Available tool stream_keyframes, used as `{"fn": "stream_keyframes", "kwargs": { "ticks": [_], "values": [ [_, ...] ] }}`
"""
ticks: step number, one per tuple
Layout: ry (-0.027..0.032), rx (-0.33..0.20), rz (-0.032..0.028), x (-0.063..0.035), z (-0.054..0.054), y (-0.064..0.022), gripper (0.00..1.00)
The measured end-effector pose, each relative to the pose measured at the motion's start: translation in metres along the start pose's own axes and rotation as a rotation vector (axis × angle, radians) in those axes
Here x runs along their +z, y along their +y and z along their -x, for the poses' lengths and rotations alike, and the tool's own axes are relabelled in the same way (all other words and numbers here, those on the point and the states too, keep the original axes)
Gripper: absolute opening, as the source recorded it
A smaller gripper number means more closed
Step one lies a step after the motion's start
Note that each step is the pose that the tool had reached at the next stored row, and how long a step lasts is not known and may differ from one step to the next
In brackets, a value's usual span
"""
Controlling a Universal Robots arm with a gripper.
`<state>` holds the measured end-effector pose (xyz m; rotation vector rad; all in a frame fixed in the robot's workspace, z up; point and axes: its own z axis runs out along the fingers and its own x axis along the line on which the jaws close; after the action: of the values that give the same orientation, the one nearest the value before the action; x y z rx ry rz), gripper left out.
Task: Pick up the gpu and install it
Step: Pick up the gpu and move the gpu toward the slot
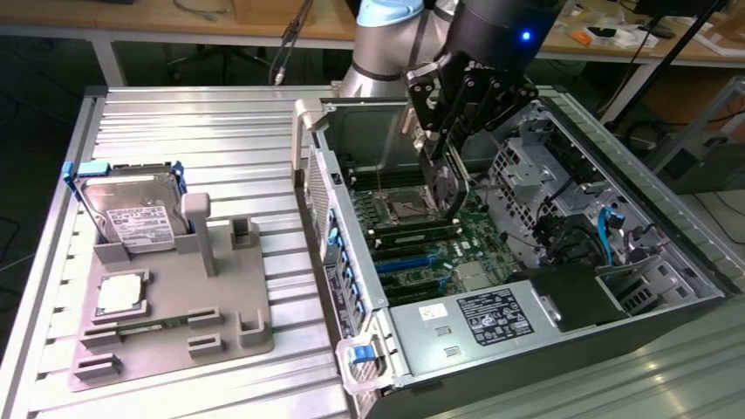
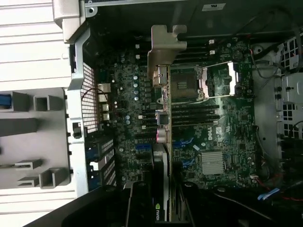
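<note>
Fingers (image 1: 431, 105) tight on gpu (image 1: 447, 188) in pc case (image 1: 361, 106); ribbed alu table (image 1: 198, 122), lab benches (image 1: 117, 17) behind.

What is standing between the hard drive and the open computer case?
In the exterior view: a tall grey post, a shorter grey post, then bare ribbed table.

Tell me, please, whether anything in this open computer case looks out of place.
Nothing looks damaged. The gpu hangs edge-on in the pincer above the motherboard, not yet seated, and the CPU socket appears open and empty.
</note>
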<state>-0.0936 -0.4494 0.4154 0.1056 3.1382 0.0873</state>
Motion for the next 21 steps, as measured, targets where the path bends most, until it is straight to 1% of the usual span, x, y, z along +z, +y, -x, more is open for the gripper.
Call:
{"fn": "stream_keyframes", "kwargs": {
  "ticks": [14,21],
  "values": [
    [0.0000,0.000,0.0000,0.0002,0.032,0.0021,0.27],
    [0.0001,-0.001,-0.0001,0.0003,0.047,0.0031,0.27]
  ]
}}
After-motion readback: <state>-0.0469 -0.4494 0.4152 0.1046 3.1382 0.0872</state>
